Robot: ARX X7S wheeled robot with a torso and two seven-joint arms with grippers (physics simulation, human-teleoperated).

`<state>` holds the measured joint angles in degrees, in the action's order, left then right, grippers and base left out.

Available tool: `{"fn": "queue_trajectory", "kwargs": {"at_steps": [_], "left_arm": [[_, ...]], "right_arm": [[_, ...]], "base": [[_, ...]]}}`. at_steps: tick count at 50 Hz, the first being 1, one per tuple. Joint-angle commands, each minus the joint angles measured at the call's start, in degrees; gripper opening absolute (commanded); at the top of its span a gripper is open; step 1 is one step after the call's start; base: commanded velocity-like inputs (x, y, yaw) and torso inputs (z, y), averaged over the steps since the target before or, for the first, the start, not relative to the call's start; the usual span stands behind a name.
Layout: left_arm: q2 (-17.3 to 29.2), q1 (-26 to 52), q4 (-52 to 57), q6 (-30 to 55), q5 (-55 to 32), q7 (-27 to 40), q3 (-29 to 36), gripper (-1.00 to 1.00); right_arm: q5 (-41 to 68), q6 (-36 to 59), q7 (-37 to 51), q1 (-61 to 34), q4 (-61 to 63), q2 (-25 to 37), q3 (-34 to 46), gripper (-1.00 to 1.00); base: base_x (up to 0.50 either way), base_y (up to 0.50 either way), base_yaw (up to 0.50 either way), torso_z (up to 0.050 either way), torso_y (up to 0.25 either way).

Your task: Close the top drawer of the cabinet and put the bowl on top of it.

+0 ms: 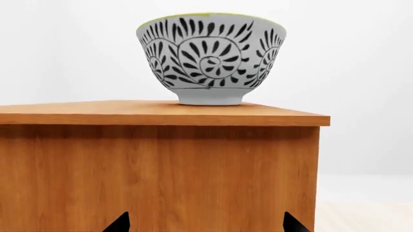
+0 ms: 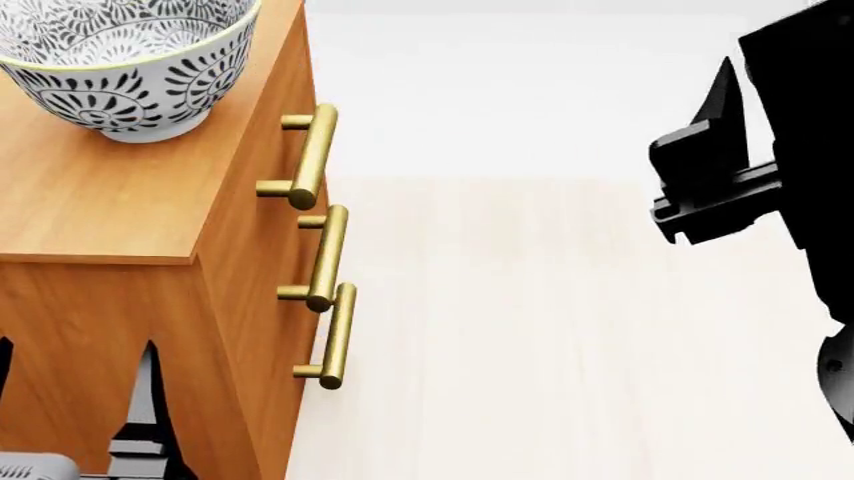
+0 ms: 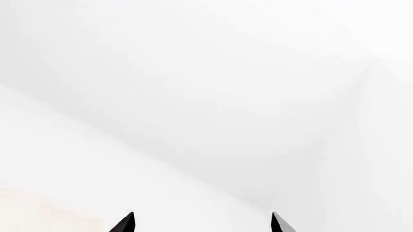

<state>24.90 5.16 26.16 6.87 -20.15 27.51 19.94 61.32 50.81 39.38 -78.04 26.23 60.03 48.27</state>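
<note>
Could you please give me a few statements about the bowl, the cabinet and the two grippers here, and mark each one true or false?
1. The bowl stands upright on the flat top of the cabinet. True.
2. The left gripper is clamped on the bowl. False: its fingertips are spread apart and hold nothing, and it sits low beside the cabinet's side.
3. The top drawer sticks out well past the two drawers below it. False: the three brass handles line up, so it looks closed.
4. The right gripper holds nothing. True.
5. The bowl lies on the floor. False: it is on the cabinet.
</note>
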Motion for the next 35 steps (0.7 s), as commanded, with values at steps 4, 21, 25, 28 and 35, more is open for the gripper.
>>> {"fn": "queue_trajectory", "kwargs": {"at_steps": [4, 21, 25, 28, 35], "left_arm": [[0.0, -0.1, -0.1, -0.3, 0.0, 0.1, 0.2, 1.00], [0.4, -0.8, 0.7, -0.5, 0.1, 0.4, 0.2, 1.00], [0.6, -0.7, 1.0, -0.3, -0.2, 0.5, 0.2, 1.00], [0.8, -0.7, 1.5, 0.0, -0.4, 0.6, 0.1, 1.00], [0.8, -1.0, 0.7, -0.8, -0.4, 0.4, -0.1, 1.00]], "right_arm": [[-0.9, -8.7, 1.0, 12.2, 1.2, 8.1, 0.3, 1.00], [-1.8, -18.5, 0.9, 22.2, -1.7, 13.1, 2.0, 1.00], [-1.4, -20.7, 1.2, 24.3, -2.0, 14.5, 2.3, 1.00], [-1.3, -23.4, 1.0, 26.4, -2.2, 15.9, 2.6, 1.00], [-0.3, -27.7, 2.0, 29.9, -2.8, 18.3, 3.3, 1.00]], "base": [[0.00, 0.00, 0.00, 0.000, 0.000], [0.00, 0.00, 0.00, 0.000, 0.000], [0.00, 0.00, 0.00, 0.000, 0.000], [0.00, 0.00, 0.00, 0.000, 0.000], [0.00, 0.00, 0.00, 0.000, 0.000]]}}
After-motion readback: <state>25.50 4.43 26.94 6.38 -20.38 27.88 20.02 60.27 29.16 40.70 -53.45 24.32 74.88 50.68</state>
